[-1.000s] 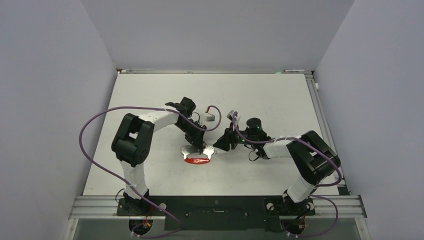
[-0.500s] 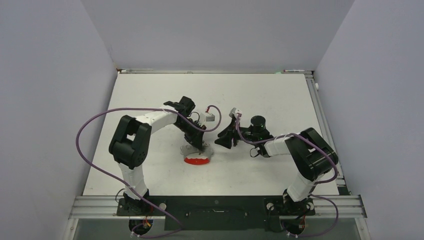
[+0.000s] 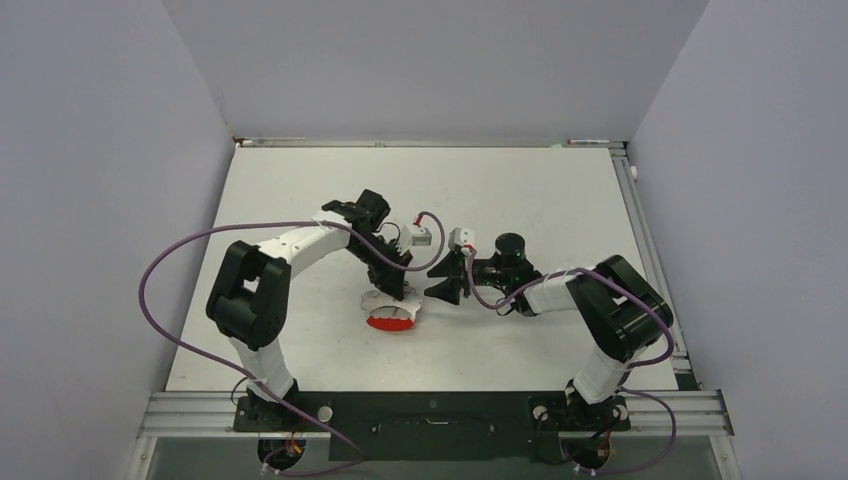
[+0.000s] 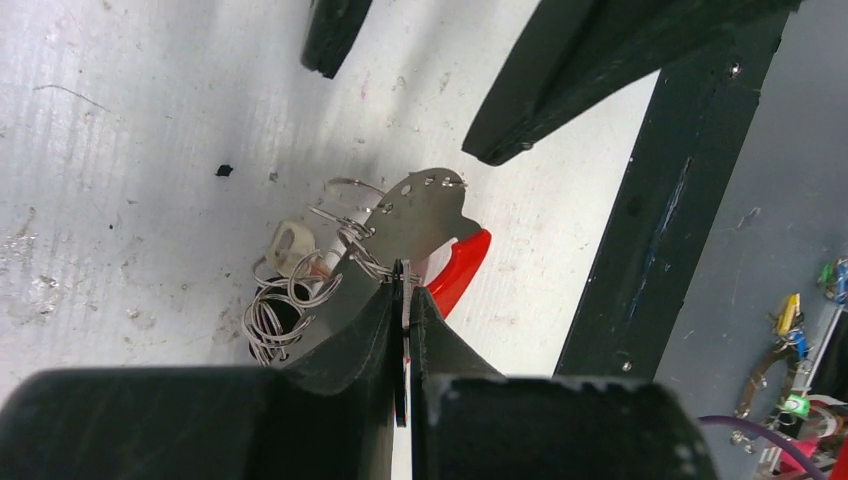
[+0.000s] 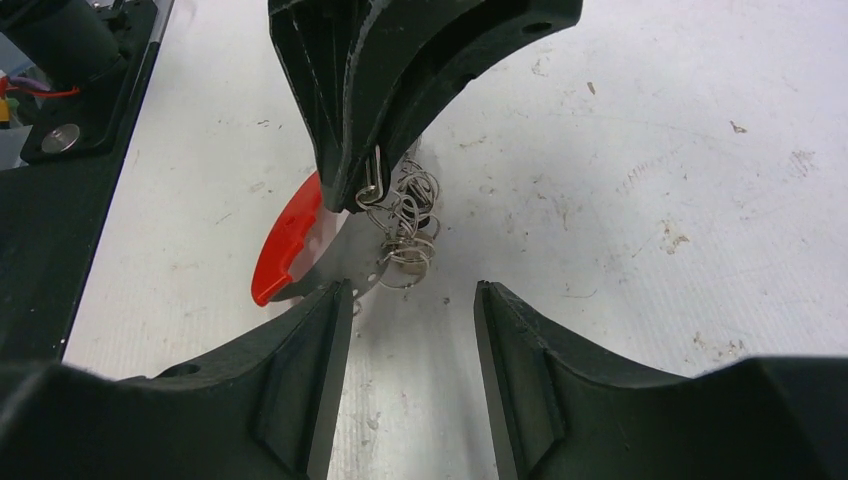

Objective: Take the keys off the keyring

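Since it is thin wire and sheet metal, the keyring [image 4: 424, 212] rates as light, stiff, springy and slippery.
Location: clamped at its grey band and one wire loop by the left gripper [image 4: 403, 288], jaws pressed together on it. The red end [image 4: 462, 268] juts out just beside that gripper, and contact with the table [image 4: 120, 150] cannot be told.
Keys: one pale key [image 4: 294, 240] sits among the wire coils [image 4: 272, 312] beside the left gripper. The dark-headed one is not clearly made out.
Right gripper [image 5: 412, 292]: jaws spread, holding nothing, facing the left gripper from nearby.
Suggested hold: pinch a key by its flat head rather than the coils, which would likely slip. Keys are small and easily dropped.
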Robot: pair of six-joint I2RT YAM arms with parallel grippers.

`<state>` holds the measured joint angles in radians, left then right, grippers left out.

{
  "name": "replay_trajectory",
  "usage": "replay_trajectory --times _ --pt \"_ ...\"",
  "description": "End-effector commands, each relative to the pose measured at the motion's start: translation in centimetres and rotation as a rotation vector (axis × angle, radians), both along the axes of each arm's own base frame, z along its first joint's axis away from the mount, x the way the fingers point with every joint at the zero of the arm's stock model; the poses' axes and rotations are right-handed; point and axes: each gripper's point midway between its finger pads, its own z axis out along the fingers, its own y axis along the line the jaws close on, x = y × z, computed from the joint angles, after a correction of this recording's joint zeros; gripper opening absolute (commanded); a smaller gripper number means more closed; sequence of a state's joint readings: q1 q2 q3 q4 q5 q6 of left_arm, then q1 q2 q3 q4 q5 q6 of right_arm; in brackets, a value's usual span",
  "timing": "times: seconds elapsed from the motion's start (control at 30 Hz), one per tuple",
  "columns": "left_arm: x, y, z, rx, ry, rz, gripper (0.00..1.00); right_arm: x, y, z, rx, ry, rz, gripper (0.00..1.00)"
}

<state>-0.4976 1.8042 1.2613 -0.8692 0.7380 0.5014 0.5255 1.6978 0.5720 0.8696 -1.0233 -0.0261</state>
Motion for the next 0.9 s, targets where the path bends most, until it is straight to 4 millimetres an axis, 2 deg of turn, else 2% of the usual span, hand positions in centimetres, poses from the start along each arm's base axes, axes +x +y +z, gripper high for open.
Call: replay_trajectory --times 0.0,0.23,0.63,0.87 --pt "-0.7 -0.5 2.4 -0.069 -0.079 -0.079 0.00 -0.4 1.1 3.0 0.071 -0.179 0.085 0.49" --pt "-1.9 -0.1 2.6 -0.071 -0.115 -0.136 0.00 -1.2 2.0 3.9 0.100 -0.190 0.111 0.48" --pt "-2.7 0.1 2.8 -0.091 -0.140 -0.163 0.00 -3.3 3.2 3.3 0.097 -0.193 0.172 0.43" --pt "-3.6 0.2 3.3 -0.119 -0.152 -0.201 0.00 -3.4 3.7 2.9 0.091 -0.192 0.186 0.43"
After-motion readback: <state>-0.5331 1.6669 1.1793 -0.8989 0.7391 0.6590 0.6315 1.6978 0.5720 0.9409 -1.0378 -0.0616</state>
